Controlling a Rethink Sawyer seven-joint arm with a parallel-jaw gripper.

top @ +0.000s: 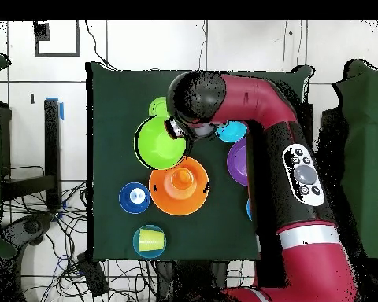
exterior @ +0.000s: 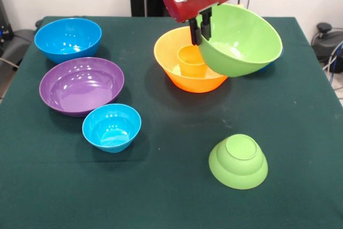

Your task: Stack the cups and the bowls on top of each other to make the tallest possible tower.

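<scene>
My gripper (exterior: 201,28) is shut on the rim of the large lime green bowl (exterior: 241,38) and holds it tilted in the air, beside and partly over the large orange bowl (exterior: 185,71). The opaque orange cup (exterior: 191,60) stands upright inside the orange bowl. In the overhead view the gripper (top: 177,130) sits at the green bowl's (top: 159,142) edge, next to the orange bowl (top: 179,187). The pale yellow cup (top: 150,240) lies on its side in a small blue bowl (top: 137,236) near the robot's side.
A large blue bowl (exterior: 68,38), a purple bowl (exterior: 81,85) and a small light blue bowl (exterior: 111,127) stand at the left. A small lime green bowl (exterior: 238,161) lies upside down at the front right. A dark blue bowl (exterior: 272,63) peeks out behind the held bowl.
</scene>
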